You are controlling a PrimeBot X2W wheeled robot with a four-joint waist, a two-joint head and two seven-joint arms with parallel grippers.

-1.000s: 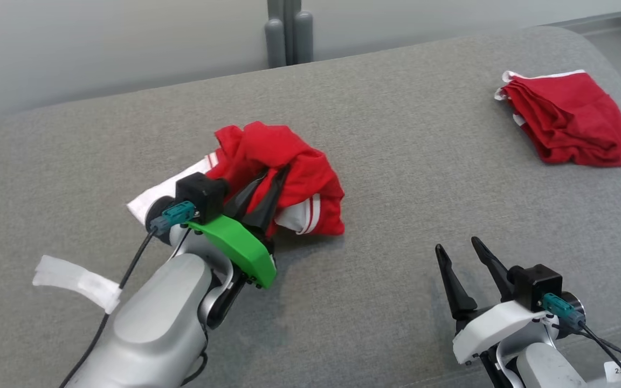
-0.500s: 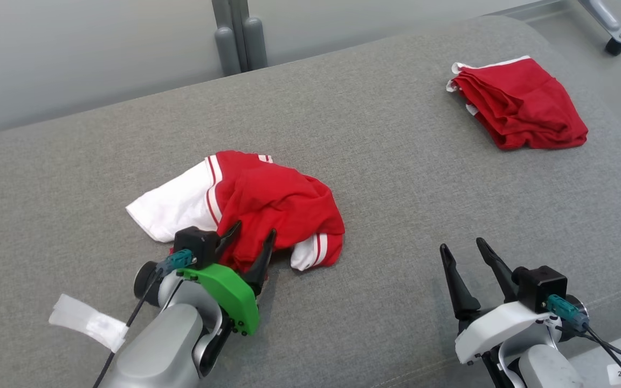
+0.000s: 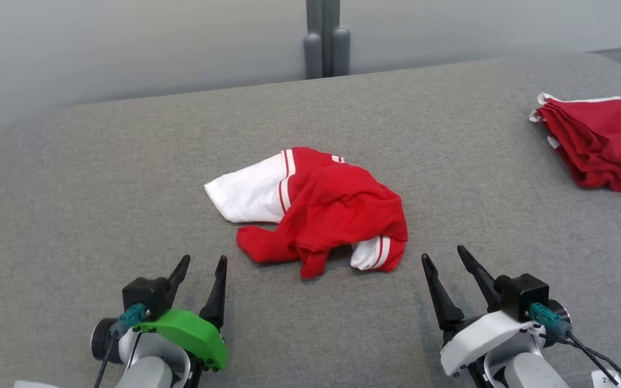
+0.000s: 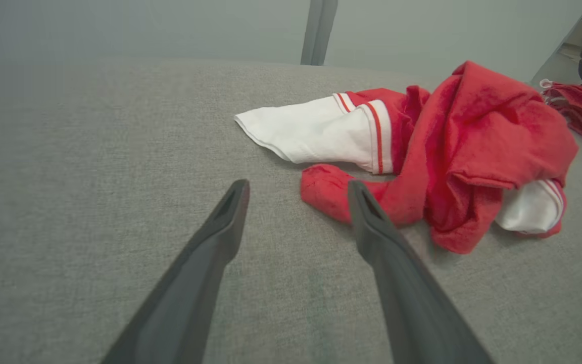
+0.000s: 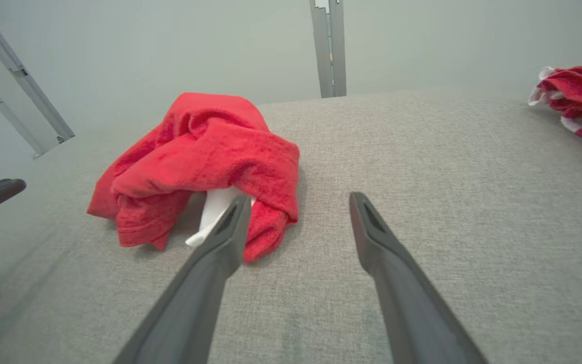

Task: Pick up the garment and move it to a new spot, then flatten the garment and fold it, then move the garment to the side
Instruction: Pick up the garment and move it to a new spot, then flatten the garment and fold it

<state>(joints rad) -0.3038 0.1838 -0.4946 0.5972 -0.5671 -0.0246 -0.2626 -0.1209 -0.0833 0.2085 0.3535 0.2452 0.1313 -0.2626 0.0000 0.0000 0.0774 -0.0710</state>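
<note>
Along the bottom edge of the head view, at lower left, the left gripper (image 3: 204,260) sits over the grey cushion (image 3: 100,188) with its two dark fingers spread and nothing between them. At lower right the right gripper (image 3: 442,253) stands the same way, fingers spread and empty. Both sets of fingertips point up the frame.

Beyond and between them, at frame centre, lies the garment (image 3: 337,205). It is a crumpled red heap with a white sleeve reaching toward the upper left and a white, red-striped cuff at its lower right edge. Its near edge lies up and right of the left fingertips and up and left of the right fingertips, apart from both, with bare cushion between.

Left wrist view: the garment fills the right half, and a red lobe overlaps the right-hand fingertip in the frame; the gap between the fingers shows bare cushion. Right wrist view: the garment sits left of centre, its white cuff overlapped by the left-hand fingertip.

Farther off, at the upper right edge of the head view, a folded pile (image 3: 601,143) of red cloth rests on the cushion, well apart from the garment. At top centre a grey post (image 3: 325,37) rises against the pale wall (image 3: 127,43).
</note>
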